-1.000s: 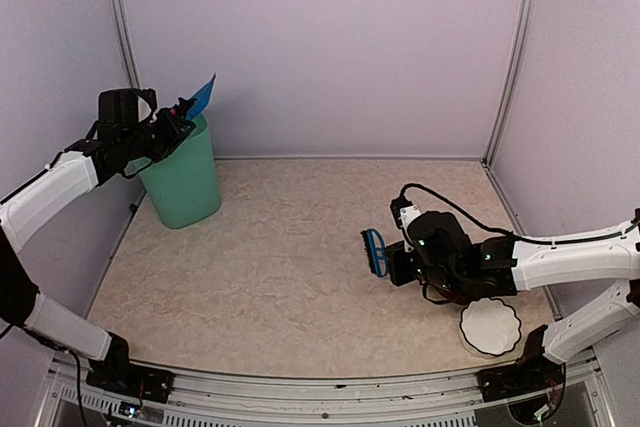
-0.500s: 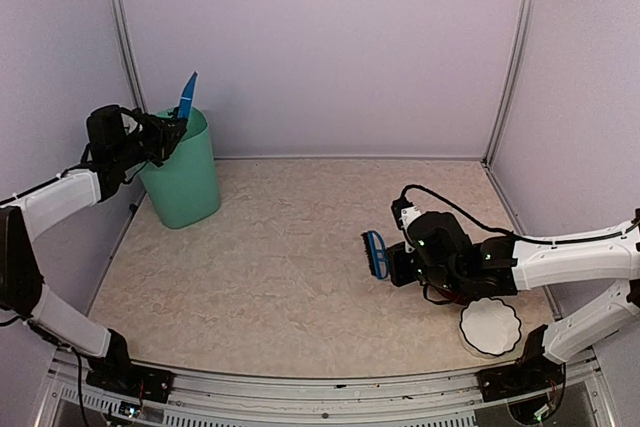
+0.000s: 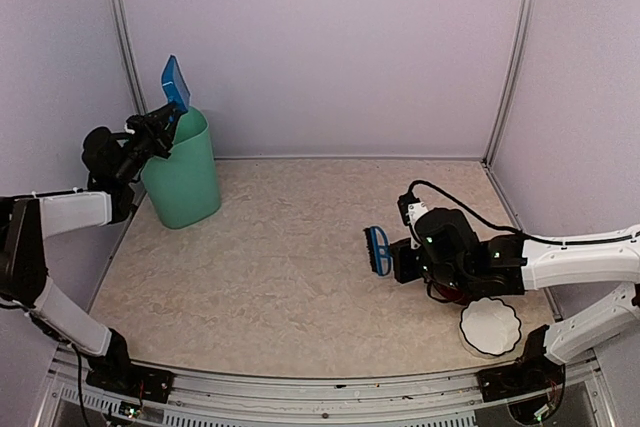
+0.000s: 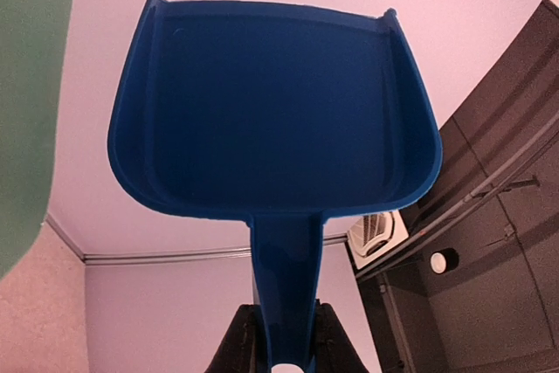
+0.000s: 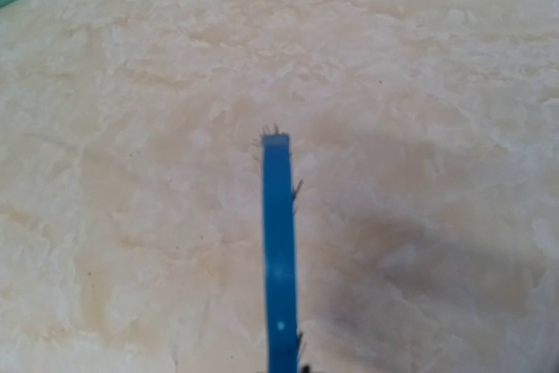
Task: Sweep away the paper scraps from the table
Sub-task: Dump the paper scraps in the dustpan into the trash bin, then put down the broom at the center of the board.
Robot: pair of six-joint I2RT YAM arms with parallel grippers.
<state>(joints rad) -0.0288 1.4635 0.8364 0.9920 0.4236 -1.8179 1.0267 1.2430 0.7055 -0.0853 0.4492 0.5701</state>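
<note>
From above, the left jaws are pinching the handle of a blue dustpan (image 3: 176, 82), which is standing upright above them, just over the rim of a green bin (image 3: 185, 175) beside them. The right jaws are pressing together on a blue brush (image 3: 377, 251), which is sticking out ahead of them over the table (image 3: 270, 257) — a white bowl (image 3: 490, 327) is sitting behind them.

The left wrist camera is showing the pan's hollow rising straight out of the jaws.

The right wrist camera is showing the brush's thin edge reaching forward from the jaws above the beige table — where the paper scraps are lying cannot be told.
</note>
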